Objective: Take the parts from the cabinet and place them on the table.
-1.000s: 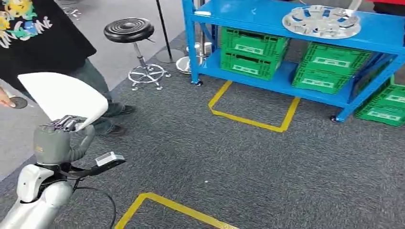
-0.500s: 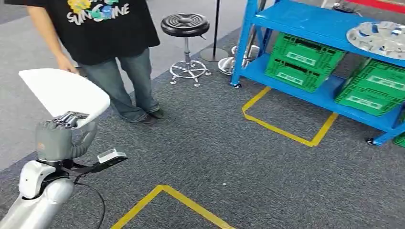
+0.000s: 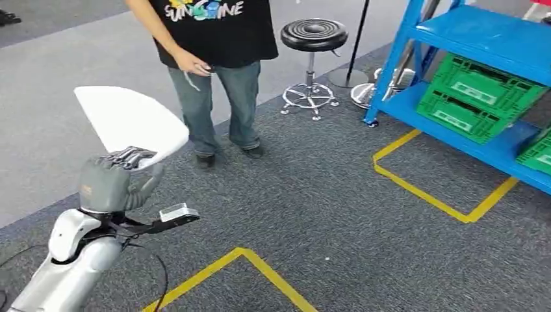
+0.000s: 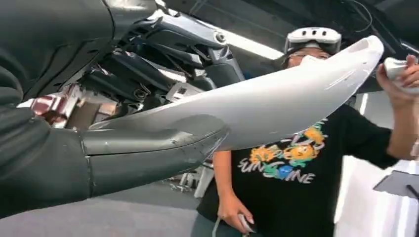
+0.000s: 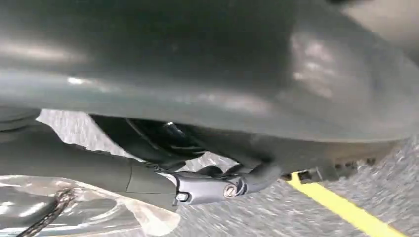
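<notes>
My left hand (image 3: 112, 184) is raised at the lower left of the head view and grips a curved white panel part (image 3: 130, 119) by its near edge. In the left wrist view the grey thumb (image 4: 148, 148) presses along the underside of the white part (image 4: 281, 96), which reaches out toward a person. The blue cabinet (image 3: 481, 29) stands at the far right with green crates (image 3: 484, 97) on its lower shelf. In the right wrist view my right hand (image 5: 163, 165) shows dark fingers under a broad grey surface; whether it holds anything is unclear.
A person (image 3: 214, 39) in a black printed T-shirt stands just ahead of the white part, holding a controller (image 4: 398, 66). A black stool (image 3: 314, 36) stands beside the cabinet. Yellow tape outlines (image 3: 442, 198) mark the grey carpet, one close by (image 3: 260, 270).
The camera has swung left: cabinet, stool and person have slid rightward in the picture. My left hand still grips the white part, carried slightly higher and further right in the frame.
</notes>
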